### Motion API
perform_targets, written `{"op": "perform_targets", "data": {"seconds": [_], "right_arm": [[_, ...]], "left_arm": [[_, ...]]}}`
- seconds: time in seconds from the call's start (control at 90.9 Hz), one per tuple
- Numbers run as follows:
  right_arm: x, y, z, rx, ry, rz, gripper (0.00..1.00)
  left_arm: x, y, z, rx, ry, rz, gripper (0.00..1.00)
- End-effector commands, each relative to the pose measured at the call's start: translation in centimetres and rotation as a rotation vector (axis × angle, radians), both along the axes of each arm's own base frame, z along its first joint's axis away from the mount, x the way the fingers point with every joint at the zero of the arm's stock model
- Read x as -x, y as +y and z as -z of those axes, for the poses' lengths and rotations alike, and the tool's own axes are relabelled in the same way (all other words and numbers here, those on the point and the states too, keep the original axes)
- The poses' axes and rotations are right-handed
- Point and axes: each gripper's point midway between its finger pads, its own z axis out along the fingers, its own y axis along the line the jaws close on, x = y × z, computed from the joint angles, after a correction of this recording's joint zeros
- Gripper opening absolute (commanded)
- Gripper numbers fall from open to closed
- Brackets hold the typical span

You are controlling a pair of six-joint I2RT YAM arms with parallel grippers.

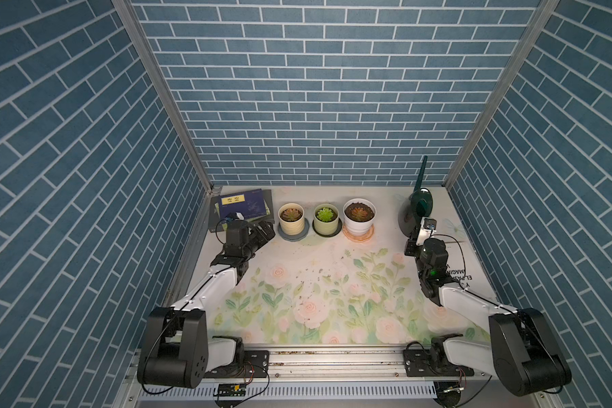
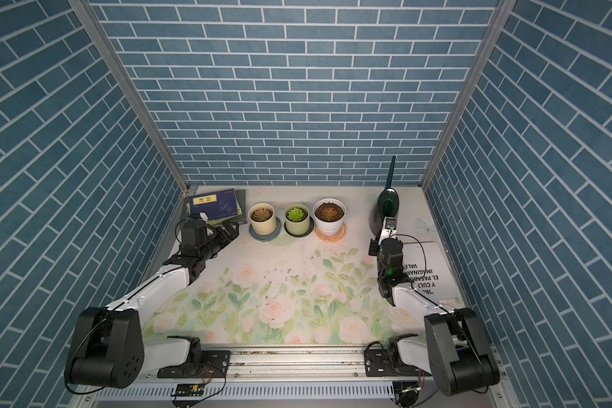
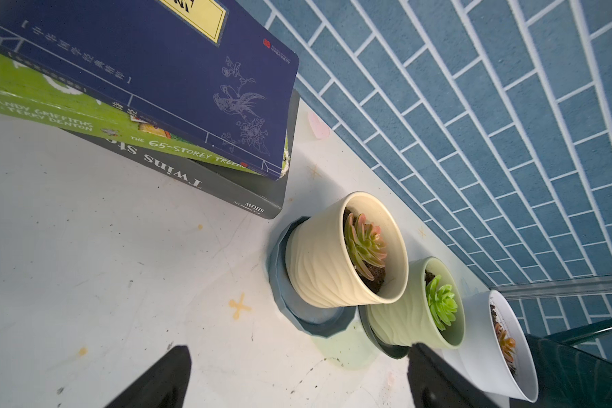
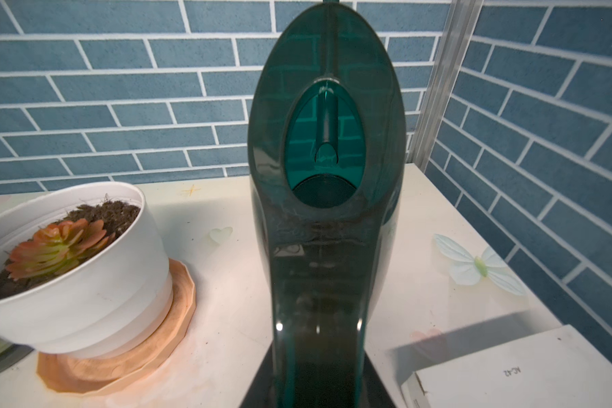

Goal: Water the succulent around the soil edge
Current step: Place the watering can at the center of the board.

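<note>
The counter [image 1: 318, 258] carries a floral cover and fills the floor of the blue-brick booth. The left arm [image 1: 209, 282] reaches toward the far left corner, and the right arm [image 1: 463, 296] reaches toward the far right.

The dark green watering can [image 1: 408, 219] stands upright at the far right, well apart from the plants. Its thin spout [image 1: 423, 173] points up along the back wall. I cannot tell whether its base rests on the counter.

A stack of books [image 1: 244, 206] lies in the far left corner, and a white box [image 4: 509, 371] sits beside the right arm.

Three pots line the back of the counter, each on its own saucer:
- The white pot [image 1: 359, 226] is nearest the can.
- The green pot [image 1: 326, 226] is in the middle.
- The cream pot [image 1: 291, 226] is just beside the books.

The right pincer [image 4: 317, 385] is clamped narrow on the can's handle, with a dark finger [image 4: 258, 381] showing on either side of the handle.

The left pincer [image 3: 297, 348] is spread wide and holds nothing. It hangs well above the counter near the cream pot, touching neither pot nor books.

The orange-red succulent [image 4: 57, 250] sits in dark soil in the white pot. A green succulent [image 3: 440, 305] fills the middle pot, and a pink-tipped succulent [image 3: 364, 245] fills the cream one. Which plant is meant for watering cannot be told.

Soil crumbs [image 1: 308, 279] speckle the middle of the counter.
</note>
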Motion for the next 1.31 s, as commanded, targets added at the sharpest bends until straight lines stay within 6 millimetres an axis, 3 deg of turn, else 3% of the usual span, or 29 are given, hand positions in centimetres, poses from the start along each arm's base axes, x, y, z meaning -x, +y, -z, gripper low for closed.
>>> {"op": "perform_targets", "data": {"seconds": [0.0, 0.286, 0.902, 1.298], "right_arm": [[-0.9, 1.3, -5.3, -0.066, -0.232, -0.081, 0.00], [-2.5, 2.2, -3.0, -0.008, -0.185, -0.118, 0.00], [-7.2, 3.0, -0.5, 0.035, -0.009, -0.114, 0.02], [-7.5, 3.2, 0.4, 0.033, 0.054, -0.116, 0.17]], "left_arm": [[0.2, 0.8, -0.3, -0.013, 0.002, -0.026, 1.00], [0.3, 0.8, -0.1, -0.017, 0.009, -0.030, 1.00], [0.3, 0.9, 0.0, -0.020, 0.012, -0.032, 1.00], [0.2, 1.1, 0.3, -0.020, 0.015, -0.036, 1.00]]}}
